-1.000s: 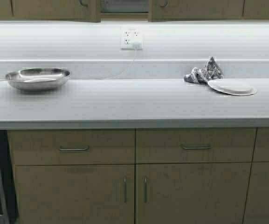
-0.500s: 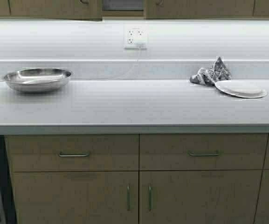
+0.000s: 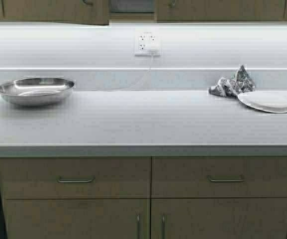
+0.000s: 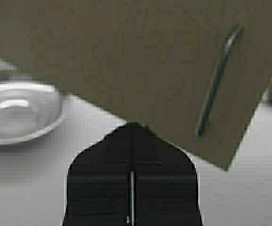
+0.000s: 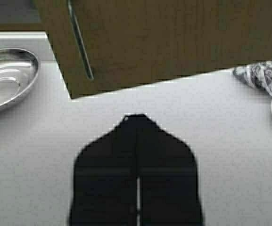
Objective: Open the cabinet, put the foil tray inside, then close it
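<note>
The cabinet [image 3: 53, 11] shows only as the lower edge of its two tan doors at the top of the high view, with a dark gap [image 3: 132, 6] between them. The left wrist view shows one door [image 4: 126, 61] and its silver handle [image 4: 218, 80] beyond my left gripper [image 4: 133, 126], which is shut on nothing. Beyond my right gripper [image 5: 136, 116], also shut and empty, are the other door [image 5: 173, 42] and its handle [image 5: 79, 40]. Both grippers hang above the counter and are outside the high view. The foil tray is out of view.
On the grey counter [image 3: 143, 124] a steel bowl [image 3: 36, 90] sits at the left. A white plate [image 3: 267, 101] and a crumpled cloth [image 3: 233, 83] lie at the right. A wall outlet [image 3: 147, 44] holds a plugged-in cord. Drawers and base cabinets [image 3: 73, 179] sit below.
The robot has moved toward the counter: the whole scene has grown and slid down in the high view, and the bowl and plate sit farther apart.
</note>
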You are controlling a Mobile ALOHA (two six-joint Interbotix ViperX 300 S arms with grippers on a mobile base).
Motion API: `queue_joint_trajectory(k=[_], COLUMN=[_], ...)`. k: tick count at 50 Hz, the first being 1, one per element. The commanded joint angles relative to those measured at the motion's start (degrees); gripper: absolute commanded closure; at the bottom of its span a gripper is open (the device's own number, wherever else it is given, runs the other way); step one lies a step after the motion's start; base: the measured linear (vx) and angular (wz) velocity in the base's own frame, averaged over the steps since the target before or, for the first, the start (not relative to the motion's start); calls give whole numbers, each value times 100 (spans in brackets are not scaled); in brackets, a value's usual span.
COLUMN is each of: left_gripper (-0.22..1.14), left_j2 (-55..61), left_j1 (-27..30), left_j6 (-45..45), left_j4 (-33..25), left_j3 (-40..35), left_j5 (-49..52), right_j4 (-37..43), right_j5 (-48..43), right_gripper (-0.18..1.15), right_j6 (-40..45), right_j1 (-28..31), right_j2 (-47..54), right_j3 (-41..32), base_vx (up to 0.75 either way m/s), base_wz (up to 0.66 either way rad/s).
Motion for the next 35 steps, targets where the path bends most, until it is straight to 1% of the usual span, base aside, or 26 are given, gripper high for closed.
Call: queue_joint_trajectory(k=[1, 8, 15, 21, 28, 31, 35], left_gripper=[86, 86, 86, 86, 86, 86, 86], left_j2=[44, 413, 940, 1485, 2118, 2153, 1942], left_j1=[-18, -9, -18, -44, -114, -123, -141], left_j6=[26, 53, 53, 0, 26, 18, 18], left_j4=[9, 9, 9, 9, 9, 9, 9], left_j3=[-281, -765, -1415, -2101, -2760, -2804, -2566], left_j5=[-9, 0, 70, 378, 492, 606, 677], right_j4=[-9, -18, -18, 0, 18, 18, 18], right_j5=[-88, -308, -642, -659, -659, -659, -606], right_gripper=[90, 90, 90, 90, 90, 90, 90], right_j6=[-9, -9, 18, 35, 26, 35, 44], right_j1=[62, 220, 396, 457, 457, 457, 457], right_j2=[-246, -237, -193, -176, -149, -167, -211], right_j3=[316, 475, 492, 492, 448, 439, 475], base_vx=[21, 21, 18, 15, 11, 7, 5], base_wz=[-3, -5, -6, -4, 0, 1, -3])
